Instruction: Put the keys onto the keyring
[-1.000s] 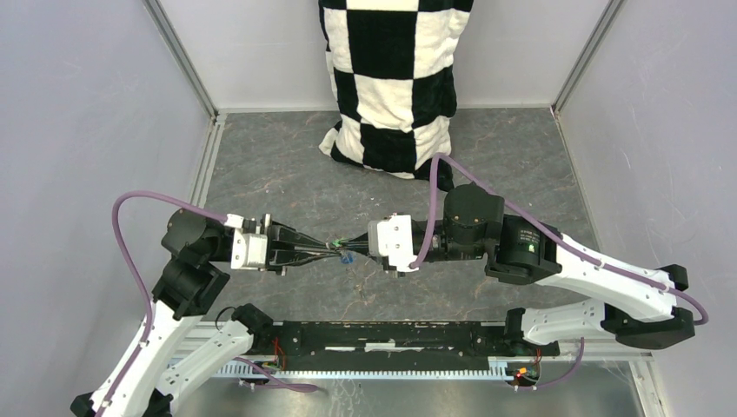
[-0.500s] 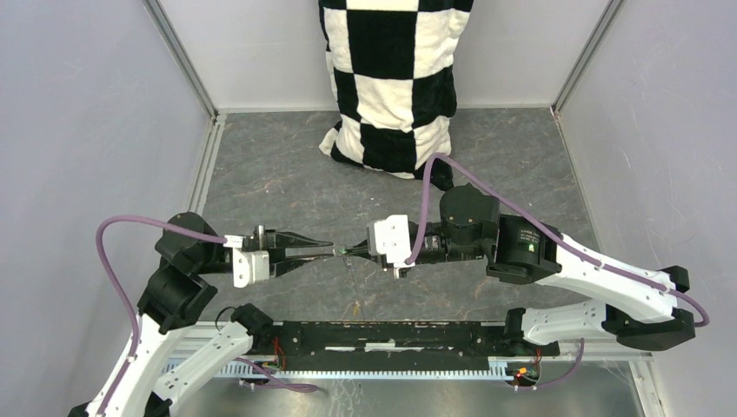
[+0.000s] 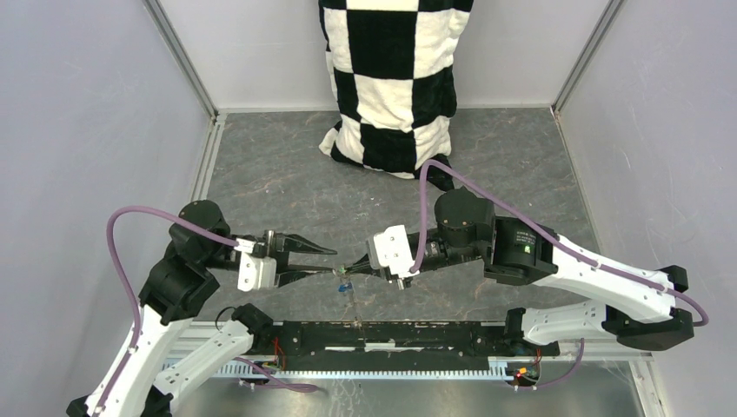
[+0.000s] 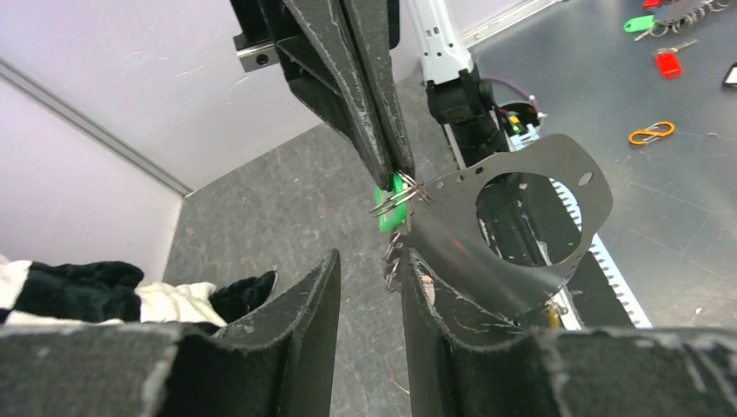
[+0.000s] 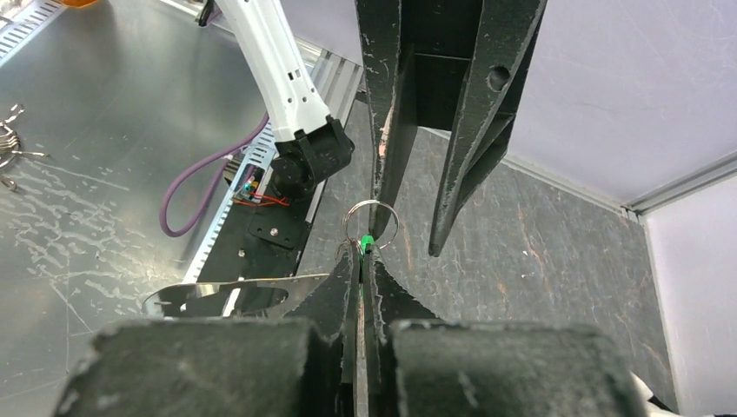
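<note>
My right gripper (image 3: 346, 268) is shut on the green key (image 5: 366, 245) and holds it above the floor at centre front. A thin silver ring (image 5: 372, 221) stands up from that key. The keyring's flat grey loop (image 4: 521, 200) hangs off the rings to one side and also shows in the right wrist view (image 5: 235, 295). A blue key (image 3: 345, 284) dangles just below the grippers. My left gripper (image 3: 334, 262) is open, facing the right one tip to tip. One of its fingers (image 5: 382, 187) reaches the silver ring. Its other fingertip is free. The yellow key is hidden.
A black-and-white checkered cloth (image 3: 391, 78) hangs at the back wall down to the floor. Grey walls close in left and right. A black rail (image 3: 391, 334) runs along the near edge. Outside the cell, an orange clip (image 4: 652, 133) and spare tags lie on a metal bench.
My left gripper opened its jaws. My right gripper shifted slightly nearer and lower with the green key; the blue key hangs below again.
</note>
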Controlling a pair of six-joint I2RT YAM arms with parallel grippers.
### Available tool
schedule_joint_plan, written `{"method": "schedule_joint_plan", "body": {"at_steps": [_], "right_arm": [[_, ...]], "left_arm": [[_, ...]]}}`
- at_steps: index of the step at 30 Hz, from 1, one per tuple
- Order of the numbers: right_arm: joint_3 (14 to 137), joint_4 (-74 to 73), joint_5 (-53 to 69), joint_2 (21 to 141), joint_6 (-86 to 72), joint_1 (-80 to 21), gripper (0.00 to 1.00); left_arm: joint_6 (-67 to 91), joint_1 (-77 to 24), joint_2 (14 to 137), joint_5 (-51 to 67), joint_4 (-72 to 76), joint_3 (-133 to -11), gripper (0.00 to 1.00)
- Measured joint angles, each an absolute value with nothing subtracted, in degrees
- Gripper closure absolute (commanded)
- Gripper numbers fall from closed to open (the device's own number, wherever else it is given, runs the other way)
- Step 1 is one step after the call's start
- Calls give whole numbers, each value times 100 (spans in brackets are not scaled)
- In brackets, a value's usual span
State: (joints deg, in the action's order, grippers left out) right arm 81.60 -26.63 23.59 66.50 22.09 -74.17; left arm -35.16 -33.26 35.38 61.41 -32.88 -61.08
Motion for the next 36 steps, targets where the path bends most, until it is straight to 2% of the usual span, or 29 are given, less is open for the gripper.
{"method": "schedule_joint_plan", "body": {"at_steps": [13,18,31,36], "right_arm": [[8152,-2668,2589,6803,2180,-7308,100],[8149,-2663,2698,6834,2121,-7266,100],[8152,-2626,2974,6949,1973,-7140,100],[8147,-2624,3004,6941,1892,-7054,100]], "left_arm": [[-3920,-3323,3579,6746,-3413,-6233,66],[-4029,-3323,3553,7024,-3413,-6233,79],[-4880,-3323,3494,7225,-3463,-6206,97],[-5002,-3319,3494,7223,-3518,-6206,98]]}}
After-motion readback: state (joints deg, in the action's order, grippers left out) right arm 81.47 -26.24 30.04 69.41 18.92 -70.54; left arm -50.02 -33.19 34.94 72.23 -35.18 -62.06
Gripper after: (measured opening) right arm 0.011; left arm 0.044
